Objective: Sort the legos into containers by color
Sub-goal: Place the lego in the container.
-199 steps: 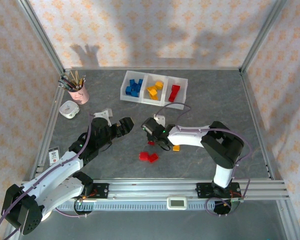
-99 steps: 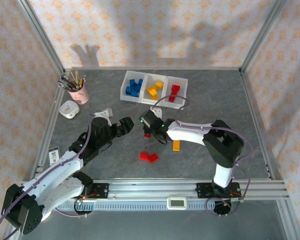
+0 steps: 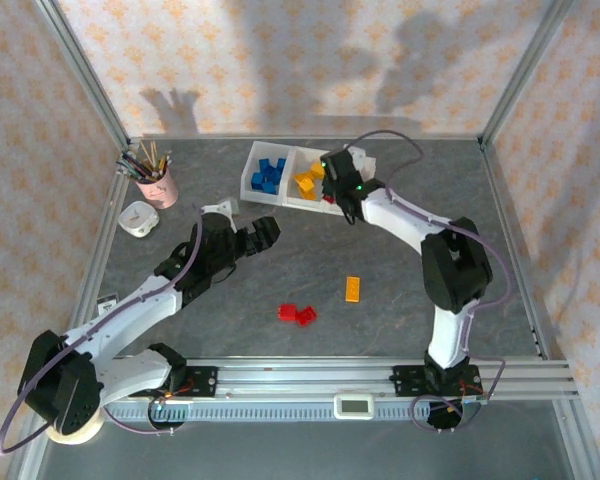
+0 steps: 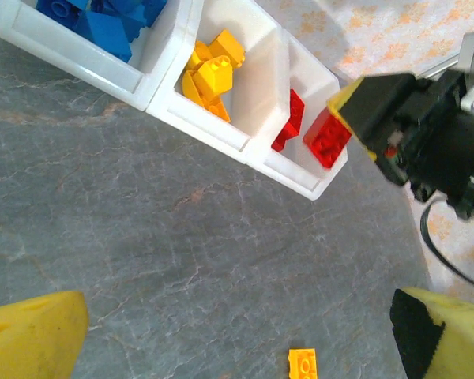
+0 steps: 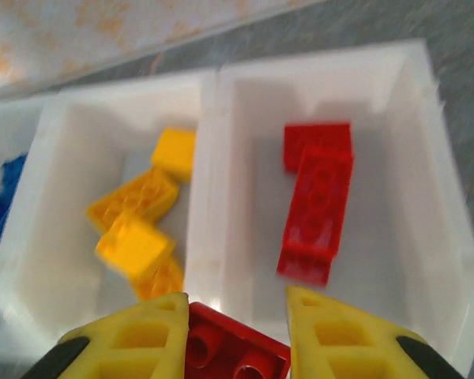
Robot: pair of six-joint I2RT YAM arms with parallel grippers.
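The right gripper point(image 5: 235, 333) is clamped on a red brick point(image 5: 235, 352), held at the near wall of the tray point(image 5: 208, 181), in front of the right compartment. The right wrist view resolves the binned red bricks point(image 5: 316, 201) in that compartment and yellow bricks point(image 5: 138, 229) in the middle one. The left wrist view adds blue bricks point(image 4: 103, 24) in the left compartment. The left gripper point(image 3: 264, 236) is spread wide and empty, short of the tray. The top view locates an orange brick point(image 3: 352, 288) and loose red bricks point(image 3: 297, 314) mid-table point(image 3: 430, 300), with bare surface around them.
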